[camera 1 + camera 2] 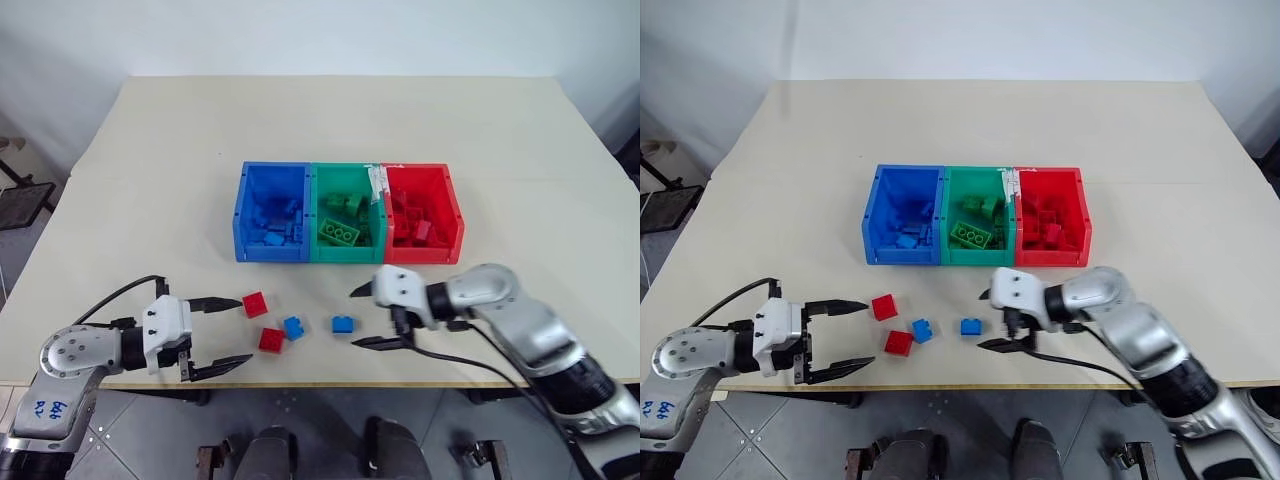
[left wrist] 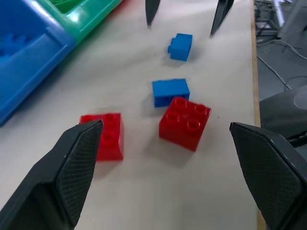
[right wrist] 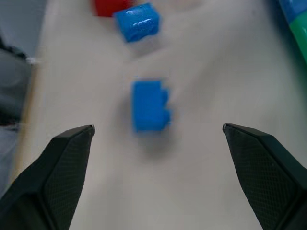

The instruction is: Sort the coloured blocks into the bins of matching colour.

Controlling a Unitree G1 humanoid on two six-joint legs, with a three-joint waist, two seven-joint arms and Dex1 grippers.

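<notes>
Three joined bins stand mid-table: blue point(image 1: 268, 250), green point(image 1: 343, 252) and red point(image 1: 425, 252), each holding several blocks of its own colour. In front of them lie loose blocks: a red one point(image 1: 255, 304), a second red one point(image 1: 271, 340), a blue one point(image 1: 293, 327) and another blue one point(image 1: 343, 323). My left gripper point(image 1: 243, 330) is open, just left of the two red blocks and pointing at them. My right gripper point(image 1: 354, 317) is open too, just right of the second blue block point(image 3: 150, 105), which lies ahead of its fingers, untouched.
The loose blocks lie close to the table's front edge point(image 1: 330, 378). A black cable point(image 1: 470, 366) trails from my right wrist over that edge. Behind the bins the beige tabletop point(image 1: 340, 120) stretches far back.
</notes>
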